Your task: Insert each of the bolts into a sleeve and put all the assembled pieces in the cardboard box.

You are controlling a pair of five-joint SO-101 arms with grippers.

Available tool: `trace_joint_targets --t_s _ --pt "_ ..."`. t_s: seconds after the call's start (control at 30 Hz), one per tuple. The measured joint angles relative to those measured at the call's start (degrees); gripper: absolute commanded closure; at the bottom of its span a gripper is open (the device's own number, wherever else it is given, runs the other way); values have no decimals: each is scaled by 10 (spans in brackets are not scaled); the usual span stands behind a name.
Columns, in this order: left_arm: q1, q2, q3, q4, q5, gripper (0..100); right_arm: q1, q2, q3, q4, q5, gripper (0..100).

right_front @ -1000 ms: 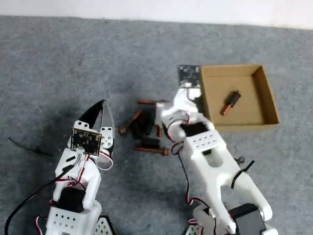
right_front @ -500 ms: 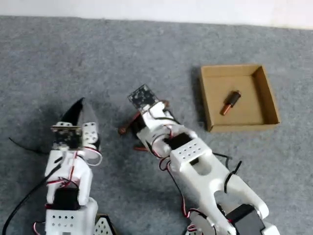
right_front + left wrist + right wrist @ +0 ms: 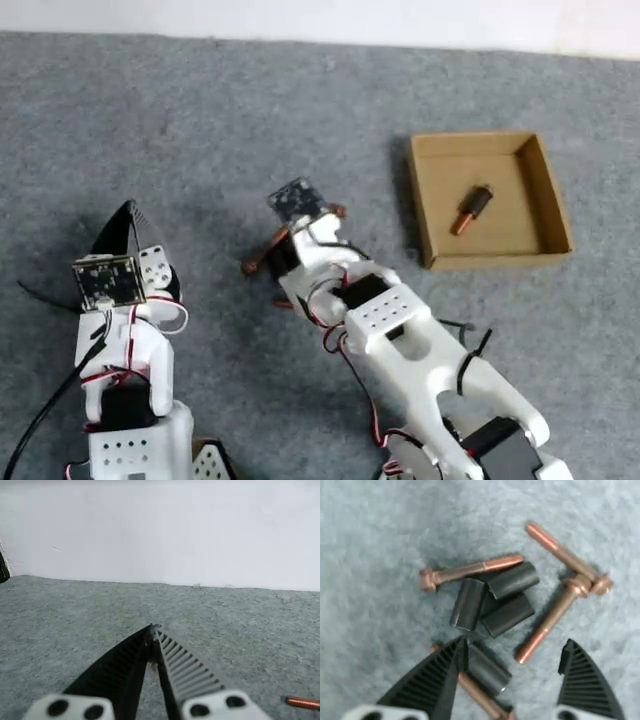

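Grey carpet (image 3: pixel 200 120), white wall (image 3: pixel 300 18)

From above, your right arm (image 3: pixel 385 315) hides most of the bolts (image 3: pixel 251 266) and sleeves (image 3: pixel 502 597) under the right tool (image 3: pixel 515 641). A bare bolt (image 3: pixel 477 692) at that tool's fingertip runs off the picture's edge; so does a lone bolt (image 3: pixel 302 702) beside the left tool (image 3: pixel 152 628).
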Motion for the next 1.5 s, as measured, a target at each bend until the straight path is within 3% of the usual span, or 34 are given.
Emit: trace_joint_targets --t_s 0.13,0.3,0.7,0.87,1.3,1.5 --pt "0 0 0 0 0 992 0 0 0 0 -94 735" --pt "1 0 6 0 0 992 0 67 -39 0 -149 735" --pt "11 0 15 -14 0 992 1 258 -228 62 -193 735" --pt "11 0 15 -14 0 992 1 265 -249 66 -233 735" --pt "11 0 15 -14 0 992 1 265 -253 110 -237 738" --pt "11 0 15 -18 0 992 2 263 -253 113 -237 846"
